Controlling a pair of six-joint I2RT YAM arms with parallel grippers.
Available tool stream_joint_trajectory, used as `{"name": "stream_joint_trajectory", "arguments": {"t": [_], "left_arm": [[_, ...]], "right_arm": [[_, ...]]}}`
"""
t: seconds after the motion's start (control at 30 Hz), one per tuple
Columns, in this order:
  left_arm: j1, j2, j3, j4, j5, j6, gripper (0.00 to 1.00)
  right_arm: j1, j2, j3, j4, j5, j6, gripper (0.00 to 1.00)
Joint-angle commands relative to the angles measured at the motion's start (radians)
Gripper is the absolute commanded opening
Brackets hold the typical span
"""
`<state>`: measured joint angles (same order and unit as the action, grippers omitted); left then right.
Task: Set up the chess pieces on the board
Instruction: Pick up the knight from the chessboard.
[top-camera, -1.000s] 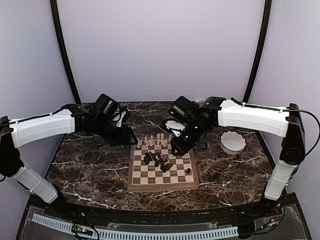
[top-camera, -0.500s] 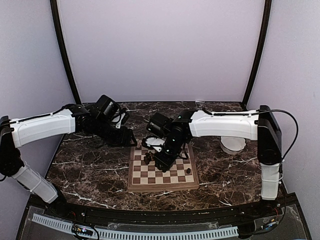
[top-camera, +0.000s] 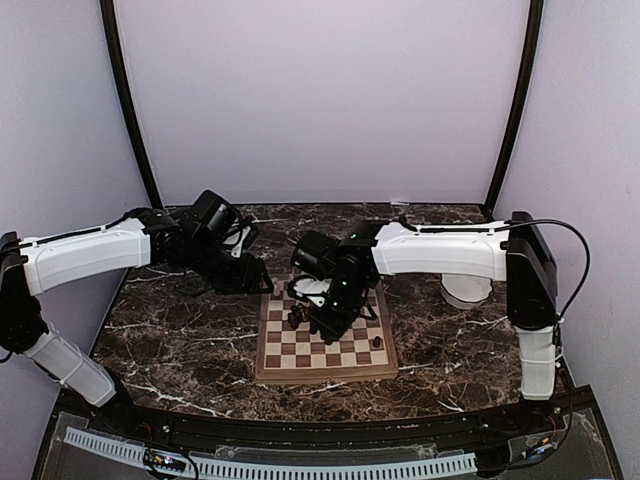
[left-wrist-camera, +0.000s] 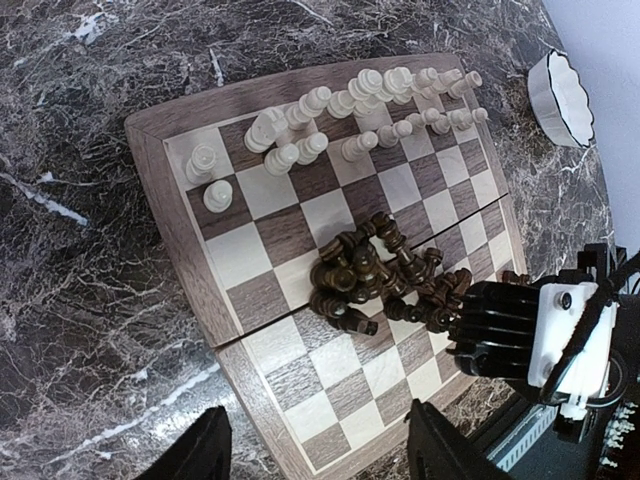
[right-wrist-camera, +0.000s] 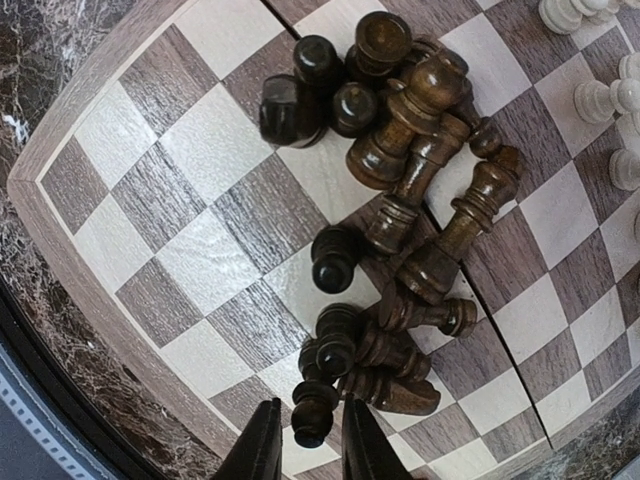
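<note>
Board (top-camera: 325, 376) sits mid-worktop (top-camera: 170, 340), with the dark pieces (right-wrist-camera: 400, 230) heaped at its centre. The right fingers (right-wrist-camera: 262, 448) are narrowed about a pawn (right-wrist-camera: 312, 418) at the heap's rim, though I cannot tell if they grip it. Lifting could drag touching neighbours off their squares. Left fingers (left-wrist-camera: 208, 452) are spread wide and empty; only their wrist view shows the full cream pieces (left-wrist-camera: 300, 150) in rough rows along the board's far edge.

readable text: none | labels, brands: none | numbers, signs: none | views: top, left wrist, right wrist
</note>
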<state>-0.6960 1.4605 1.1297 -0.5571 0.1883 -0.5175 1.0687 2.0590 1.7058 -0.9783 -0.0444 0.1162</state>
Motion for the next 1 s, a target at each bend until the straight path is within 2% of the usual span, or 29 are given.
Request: {"name": "stream_joint_trajectory", "arguments": {"t": [0.0,0.5,0.97], "left_arm": [[0.000,-0.019,-0.007,-0.023,-0.008,0.012,0.62],[0.000,-0.030,-0.020,-0.014,0.002,-0.002,0.62],[0.000,-0.030,-0.033,0.004,0.009,0.004,0.61]], "right_arm": [[0.009,0.004,0.021,-0.013,-0.001,0.006,0.20],[0.012,-0.013,0.016,-0.005,-0.018,0.010,0.01],[0.014,-0.087,0.030,0.007,0.016,0.026,0.00]]}}
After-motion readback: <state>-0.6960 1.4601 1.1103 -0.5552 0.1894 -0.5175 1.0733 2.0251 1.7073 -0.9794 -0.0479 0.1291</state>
